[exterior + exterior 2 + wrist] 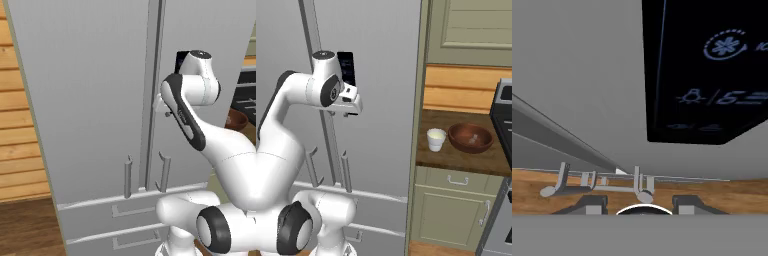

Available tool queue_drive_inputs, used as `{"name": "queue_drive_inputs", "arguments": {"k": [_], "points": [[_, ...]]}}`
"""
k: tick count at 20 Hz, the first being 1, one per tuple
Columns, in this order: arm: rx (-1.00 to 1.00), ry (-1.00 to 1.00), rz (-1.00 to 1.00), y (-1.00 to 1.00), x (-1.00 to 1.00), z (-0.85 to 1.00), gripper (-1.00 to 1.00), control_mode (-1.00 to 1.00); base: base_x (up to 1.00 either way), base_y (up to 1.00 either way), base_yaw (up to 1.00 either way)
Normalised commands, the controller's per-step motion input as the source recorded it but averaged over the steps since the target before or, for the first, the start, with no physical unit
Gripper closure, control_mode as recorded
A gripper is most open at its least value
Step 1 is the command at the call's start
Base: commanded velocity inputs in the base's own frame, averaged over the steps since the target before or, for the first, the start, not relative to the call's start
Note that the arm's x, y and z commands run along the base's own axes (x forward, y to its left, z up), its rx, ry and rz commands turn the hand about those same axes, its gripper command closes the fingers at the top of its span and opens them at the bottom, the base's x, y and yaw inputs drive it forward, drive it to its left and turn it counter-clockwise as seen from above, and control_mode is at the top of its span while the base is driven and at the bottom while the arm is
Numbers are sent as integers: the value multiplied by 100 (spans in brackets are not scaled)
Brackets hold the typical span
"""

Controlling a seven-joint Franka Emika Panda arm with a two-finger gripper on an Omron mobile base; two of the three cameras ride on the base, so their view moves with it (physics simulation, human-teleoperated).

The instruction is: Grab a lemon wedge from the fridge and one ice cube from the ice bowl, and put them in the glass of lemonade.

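Up against the fridge (381, 75), the arm holds its end effector (352, 106) close to the closed right door, by the lower part of a black control panel (346, 67) set in that door. From the hand view the panel (707, 70) fills the upper right, with pale icons on it, and the two dark fingertips (592, 204) rise at the bottom well apart with nothing between them, so the end effector is open and empty. Both fridge doors are shut; their two vertical bar handles (128, 176) stand side by side near the lower part of the doors, above two drawers (115, 210).

To the right of the fridge, a wooden counter (456, 157) carries the glass of lemonade (436, 139), a small whitish cup with pale liquid, and just beside it on the right the ice bowl (471, 137), wide and reddish-brown, with something pale inside. Both sit well apart from the end effector. A dark stove (503, 115) stands at the far right edge.
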Motion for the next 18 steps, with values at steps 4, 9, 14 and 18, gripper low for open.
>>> {"name": "queue_drive_inputs", "arguments": {"k": [4,9,14,18], "points": [[0,0,0,0,-21,0,-100,-100,0,0,0],[0,-2,-1,0,-47,-5,-100,-100,0,0,0],[1,0,-7,6,-27,-2,-100,-100,0,0,0],[2,0,-2,-2,-8,-3,-100,100,-5,0,0]]}}
